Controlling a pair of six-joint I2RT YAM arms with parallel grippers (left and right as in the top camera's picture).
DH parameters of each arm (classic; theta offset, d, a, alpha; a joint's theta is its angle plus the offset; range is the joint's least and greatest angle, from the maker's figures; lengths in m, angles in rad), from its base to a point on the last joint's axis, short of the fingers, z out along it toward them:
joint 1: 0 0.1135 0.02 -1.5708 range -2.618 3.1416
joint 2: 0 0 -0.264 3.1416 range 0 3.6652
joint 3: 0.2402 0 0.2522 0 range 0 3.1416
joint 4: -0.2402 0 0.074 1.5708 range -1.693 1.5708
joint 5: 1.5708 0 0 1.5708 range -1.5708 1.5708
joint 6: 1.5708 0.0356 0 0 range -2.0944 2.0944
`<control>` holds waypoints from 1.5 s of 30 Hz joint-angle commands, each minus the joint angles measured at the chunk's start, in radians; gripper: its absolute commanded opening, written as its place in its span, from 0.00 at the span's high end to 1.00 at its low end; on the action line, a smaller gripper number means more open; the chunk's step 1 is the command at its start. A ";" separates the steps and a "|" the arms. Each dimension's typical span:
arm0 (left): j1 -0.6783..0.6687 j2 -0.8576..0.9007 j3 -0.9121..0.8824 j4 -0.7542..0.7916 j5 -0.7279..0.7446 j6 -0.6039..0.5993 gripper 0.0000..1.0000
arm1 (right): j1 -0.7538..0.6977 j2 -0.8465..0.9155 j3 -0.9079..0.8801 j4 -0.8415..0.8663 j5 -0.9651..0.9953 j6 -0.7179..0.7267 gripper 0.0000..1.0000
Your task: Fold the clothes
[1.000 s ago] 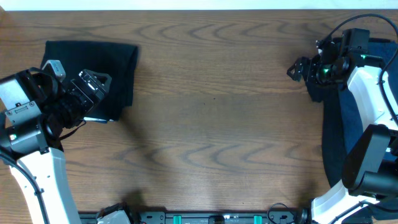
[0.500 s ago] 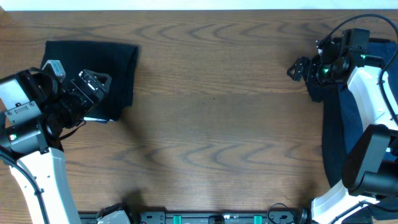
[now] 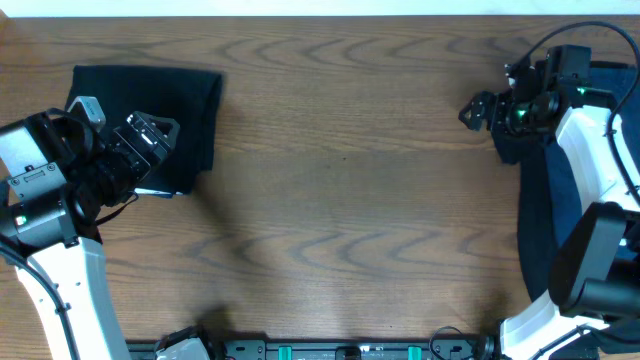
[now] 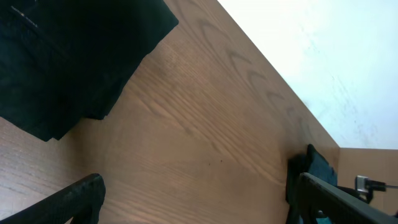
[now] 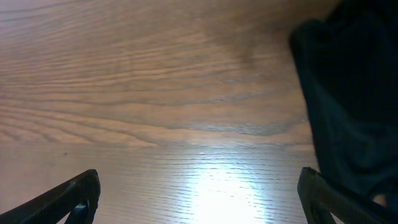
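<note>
The folded black clothing point(image 3: 175, 100) lies at the far left of the wooden table point(image 3: 340, 190), already in a neat block. The left gripper point(image 3: 152, 135) hangs over its near edge with its fingers spread wide and nothing between them. The left wrist view shows only bare wood in the gap.

The dark blue clothes point(image 3: 545, 215) sit in a loose heap at the right side of the table, partly under the right arm point(image 3: 600, 170). The right gripper point(image 3: 478, 110) is just beside the heap's far corner, fingers wide apart too, holding nothing.

The blue heap looks like the next job. If the right gripper comes down too far from the cloth, it will pinch only air or scrape the wood. If it bites too deep, it could grab many layers at once and drag the whole heap in a lump — not one piece. A hard pull could also twist the cloth so it will not lie flat. And the left gripper is close to the folded block — one bump could mess it up.
</note>
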 commanded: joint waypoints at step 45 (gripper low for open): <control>-0.003 0.003 0.011 -0.003 0.007 0.013 0.02 | 0.439 -1.567 -0.412 -0.067 0.147 -0.017 0.01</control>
